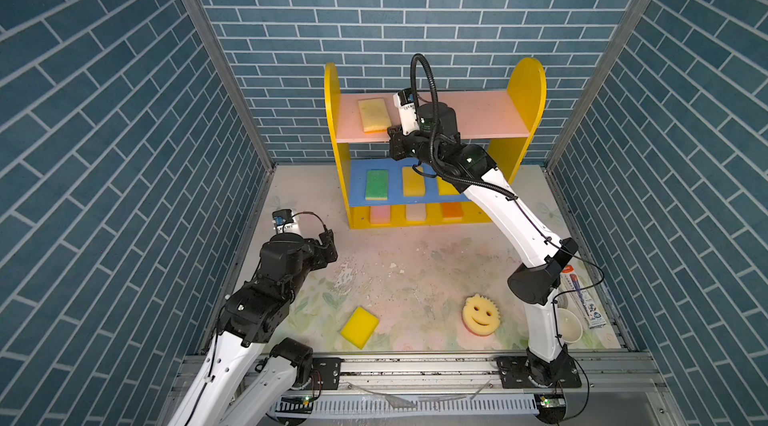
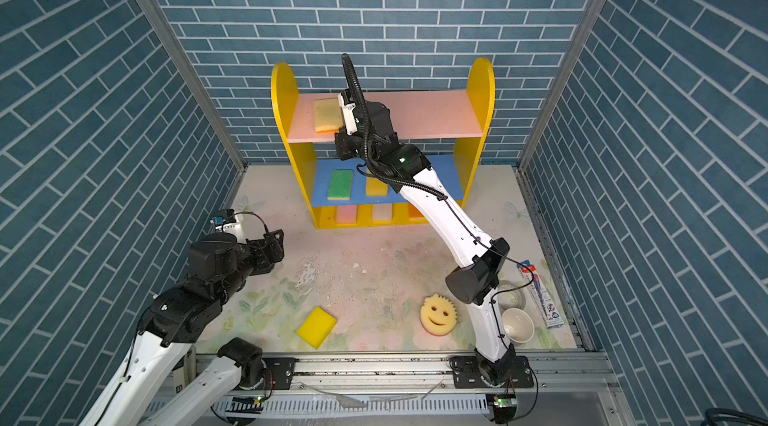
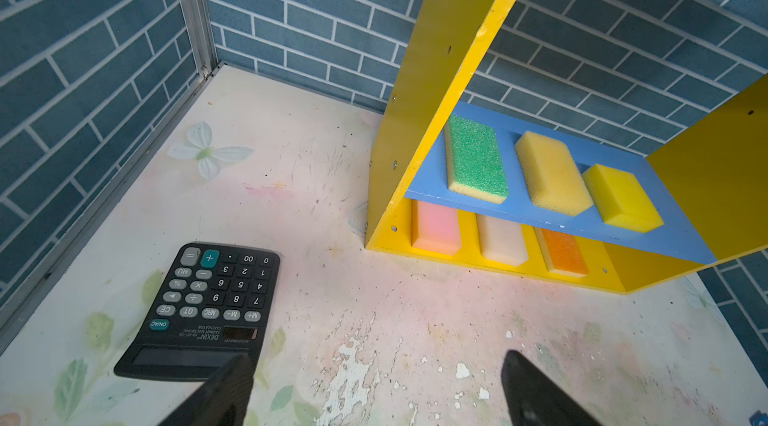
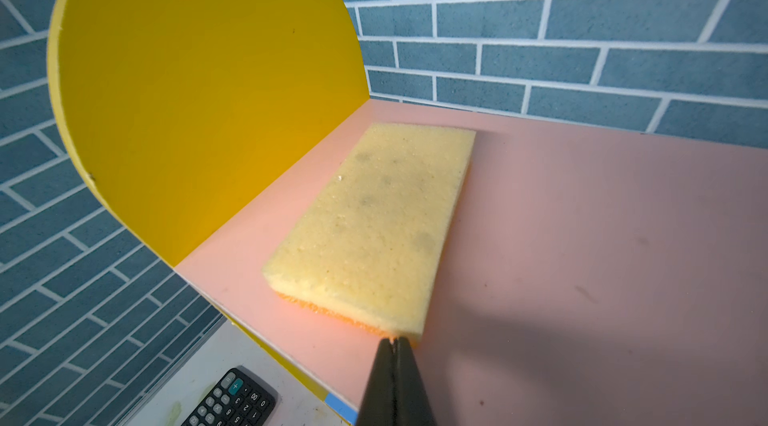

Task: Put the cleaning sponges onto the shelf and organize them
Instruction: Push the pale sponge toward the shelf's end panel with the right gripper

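Seven sponges sit on the shelf (image 1: pixel 525 91) and two lie off it. A tan sponge (image 4: pixel 370 228) lies flat on the pink top board (image 1: pixel 486 116), close to the side panel on the left in both top views. On the blue middle board (image 3: pixel 673 237) a green sponge (image 3: pixel 476 156), a pale yellow sponge (image 3: pixel 550 172) and a bright yellow sponge (image 3: pixel 621 197) lie side by side, apart from one another. On the yellow base (image 3: pixel 457 259) beneath are a pink sponge (image 3: pixel 436 226), a whitish sponge (image 3: pixel 500 239) and an orange sponge (image 3: pixel 565 251). A yellow rectangular sponge (image 1: pixel 359 326) and a round smiley sponge (image 1: pixel 481 314) rest on the surface (image 1: pixel 415 270) in front of the shelf, well apart. The right claw (image 4: pixel 392 343) is up at the top board, jaws pressed together and gripping nothing, its tip at the tan sponge's near corner; whether it touches the foam I cannot tell. The left claw (image 3: pixel 374 361) hangs over the surface, jaws spread wide and empty, a black calculator (image 3: pixel 208 303) lying close by.
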